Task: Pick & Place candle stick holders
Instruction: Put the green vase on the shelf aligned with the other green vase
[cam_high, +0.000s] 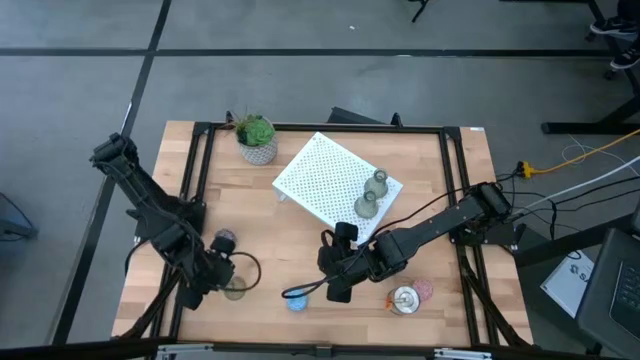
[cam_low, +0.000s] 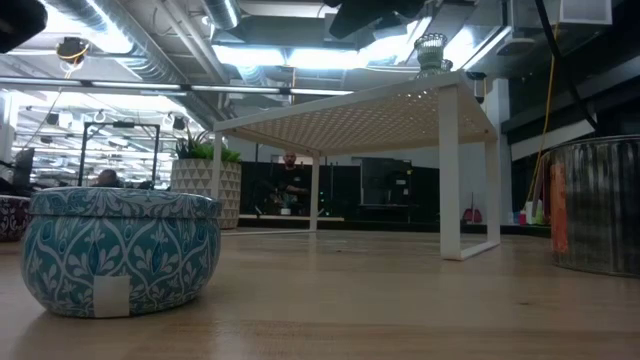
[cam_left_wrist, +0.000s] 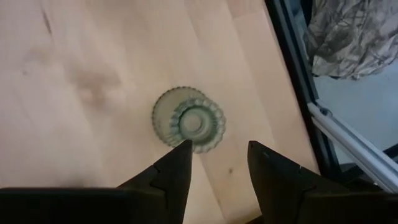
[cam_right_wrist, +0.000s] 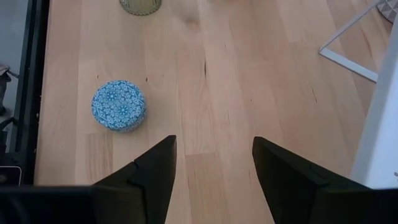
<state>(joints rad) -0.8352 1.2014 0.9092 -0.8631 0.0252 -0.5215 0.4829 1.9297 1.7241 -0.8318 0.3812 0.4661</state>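
Note:
An olive-green holder (cam_left_wrist: 188, 119) stands on the table near the front left and also shows in the high view (cam_high: 235, 290). My left gripper (cam_left_wrist: 217, 155) is open just above it, its fingertips short of the rim. A purple holder (cam_high: 224, 240) stands behind it. A blue holder (cam_right_wrist: 119, 104) stands at the front middle (cam_high: 297, 300). My right gripper (cam_right_wrist: 211, 155) is open and empty to the right of it (cam_high: 333, 283). Two green holders (cam_high: 371, 193) stand on the white stand (cam_high: 320, 175). A silver holder (cam_high: 405, 300) and a pink holder (cam_high: 424, 290) stand at the front right.
A potted plant (cam_high: 257, 135) stands at the far edge, left of the white stand. The stand's legs (cam_right_wrist: 348, 50) are close to my right gripper. Black frame rails (cam_high: 195, 180) run along the table's sides. Bare wood lies between the two grippers.

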